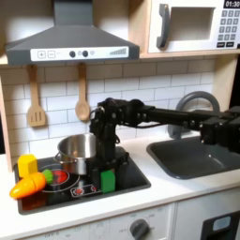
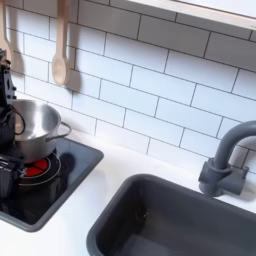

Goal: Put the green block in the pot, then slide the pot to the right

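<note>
The green block (image 1: 108,179) stands on the black stovetop (image 1: 84,190), near its front right corner in the first exterior view. My gripper (image 1: 104,165) points straight down over the block, its fingers down on either side of it. The dark fingers blur together, but they are open. The silver pot (image 1: 75,151) sits on the back of the stovetop, just left of the gripper in the first exterior view. In the second exterior view the pot (image 2: 34,125) is at the left, with the gripper (image 2: 7,160) cut off by the left edge.
A yellow block (image 1: 27,165) and an orange carrot (image 1: 26,187) lie at the stovetop's left end. The dark sink (image 1: 199,156) and faucet (image 1: 195,101) are to the right. A wooden spatula (image 1: 36,99) and spoon (image 1: 82,96) hang on the tiled wall.
</note>
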